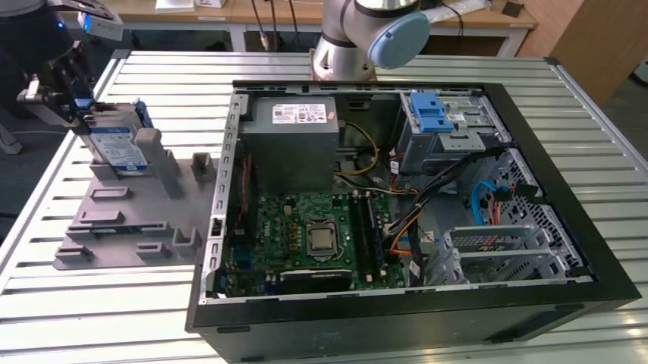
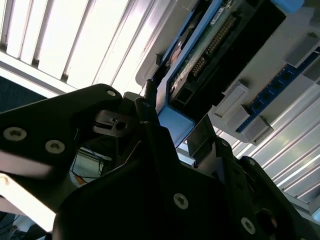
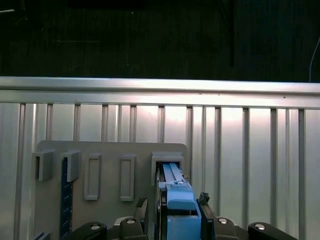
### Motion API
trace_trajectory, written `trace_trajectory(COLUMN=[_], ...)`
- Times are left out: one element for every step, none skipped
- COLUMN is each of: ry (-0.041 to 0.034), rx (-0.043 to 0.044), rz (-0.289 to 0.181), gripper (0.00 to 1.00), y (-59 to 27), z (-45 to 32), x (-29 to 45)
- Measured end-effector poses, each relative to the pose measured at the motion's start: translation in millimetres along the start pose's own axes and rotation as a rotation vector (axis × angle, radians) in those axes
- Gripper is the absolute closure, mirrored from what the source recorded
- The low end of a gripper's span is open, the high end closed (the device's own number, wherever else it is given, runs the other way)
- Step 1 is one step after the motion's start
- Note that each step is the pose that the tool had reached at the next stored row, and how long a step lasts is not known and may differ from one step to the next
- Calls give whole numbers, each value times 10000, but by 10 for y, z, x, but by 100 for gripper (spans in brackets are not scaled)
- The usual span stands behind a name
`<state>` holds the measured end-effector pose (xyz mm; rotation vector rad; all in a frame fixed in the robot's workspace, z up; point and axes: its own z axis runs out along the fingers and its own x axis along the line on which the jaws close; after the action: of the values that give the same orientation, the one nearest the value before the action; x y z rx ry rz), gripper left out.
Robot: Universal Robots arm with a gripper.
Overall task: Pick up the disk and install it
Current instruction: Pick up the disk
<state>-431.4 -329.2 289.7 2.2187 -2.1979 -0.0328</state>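
Observation:
The disk [image 1: 117,149], silver with a blue-and-white label and a blue carrier, stands on edge in a slot of the grey holder plate [image 1: 121,220] at the exterior view's left. My gripper [image 1: 79,112] is at the disk's upper end. In the first wrist view the gripper [image 3: 173,206] straddles the disk [image 3: 176,192], with one of its fingers [image 3: 142,207] a narrow gap off the disk's side. In the second wrist view the disk's blue carrier [image 2: 172,125] lies between the black fingers [image 2: 150,107]. The gripper is open around the disk.
An open computer case [image 1: 547,303] lies flat in the middle of the slatted metal table [image 1: 102,318]. Inside it are a grey power supply [image 1: 294,133], a green motherboard [image 1: 303,235] and a silver cage with a blue latch [image 1: 438,121]. The arm's base [image 1: 350,45] stands behind the case.

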Motion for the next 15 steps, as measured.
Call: trace_trajectory(ry=[0,1,1,0,0,1,1,0,0,0,0,0,0,0,0], rx=[-3,-5,-5,-4,-3,-3,-3,-4,-3,-3,-3,-3,-3,-3,-3], rz=[0,0,0,0,0,1,0,0,0,0,0,0,0,-1,0], gripper=[49,49,49,51,57,57,63,64,64,64,64,64,64,64,64], y=[-1,0,0,0,-1,-1,-1,0,0,0,-1,-1,-1,-1,-1], z=[3,3,3,4,5,6,6,6,7,7,8,8,8,8,8], x=[0,0,0,0,0,0,0,0,0,0,0,0,0,0,0])
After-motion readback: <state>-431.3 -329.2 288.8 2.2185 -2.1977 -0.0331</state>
